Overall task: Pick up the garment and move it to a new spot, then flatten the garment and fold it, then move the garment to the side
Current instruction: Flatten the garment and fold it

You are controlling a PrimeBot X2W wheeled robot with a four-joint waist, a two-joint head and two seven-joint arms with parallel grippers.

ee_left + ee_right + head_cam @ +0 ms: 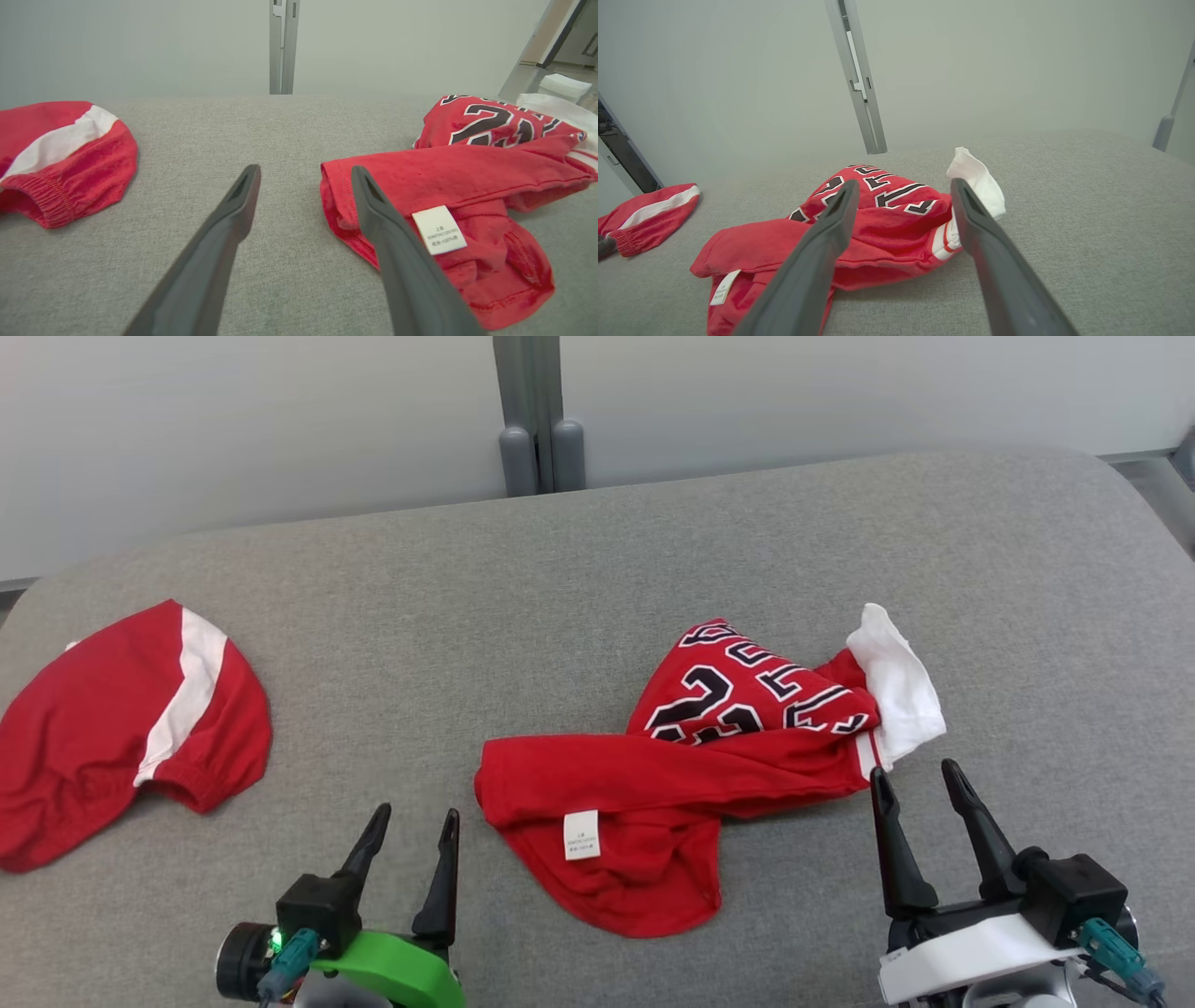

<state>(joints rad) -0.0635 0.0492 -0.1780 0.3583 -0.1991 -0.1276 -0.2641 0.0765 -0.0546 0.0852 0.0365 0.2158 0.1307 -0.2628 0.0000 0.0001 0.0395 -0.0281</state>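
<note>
The garment [691, 775] is a red shirt with black-and-white lettering and a white sleeve, lying crumpled right of centre on the grey padded surface; a white label faces up at its near edge. In the left wrist view the garment [448, 186] lies just right of my fingers. My left gripper [417, 817] is open, just left of the garment's near-left corner, holding nothing. My right gripper [918, 775] is open, just below the white sleeve end, holding nothing. From the right wrist the garment [887, 219] sits just beyond my open right gripper [903, 186].
A second red piece with a white stripe [121, 728] lies bunched at the far left of the grey surface [597, 579]. A grey post [537, 411] stands behind the back edge against a pale wall. The surface rounds off at the right.
</note>
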